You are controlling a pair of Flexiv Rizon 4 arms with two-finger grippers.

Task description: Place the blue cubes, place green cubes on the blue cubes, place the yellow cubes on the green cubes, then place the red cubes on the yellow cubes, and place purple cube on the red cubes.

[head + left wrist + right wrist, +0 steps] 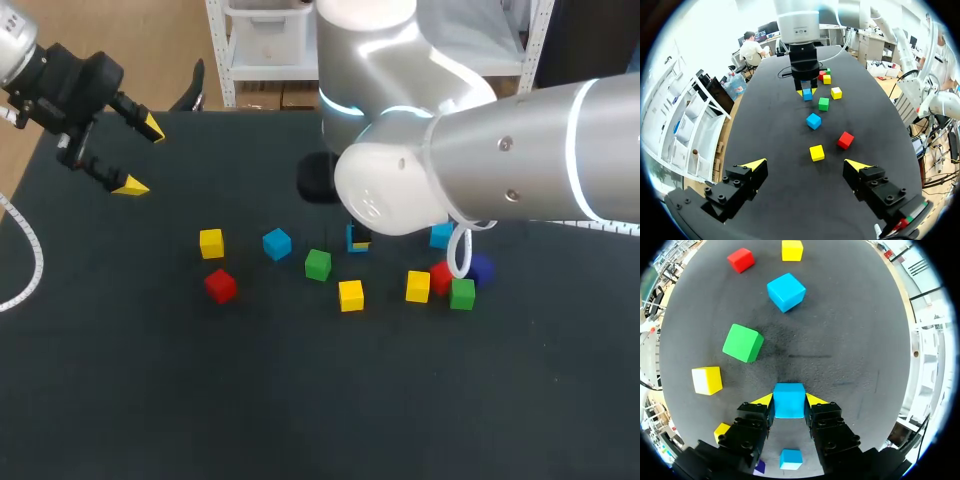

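My right gripper (789, 399) is shut on a blue cube (789, 401), low at the table's middle; the same cube (357, 240) peeks out under the big right arm. I cannot tell whether it touches the table. Ahead of that gripper lie a green cube (743, 343), a second blue cube (786, 292), a yellow cube (707, 380), a red cube (740, 260) and another yellow cube (792, 250). A third blue cube (441, 236), a purple cube (482, 268), a red cube (441, 277), a green cube (462, 293) and a yellow cube (418, 286) cluster at the right. My left gripper (140, 156) hangs open and empty at the far left.
The right arm's bulky elbow (400, 190) hides part of the table's middle. A white cable loop (460, 255) hangs from it over the right cluster. In the left wrist view the nearest cubes are a yellow one (816, 152) and a red one (845, 140).
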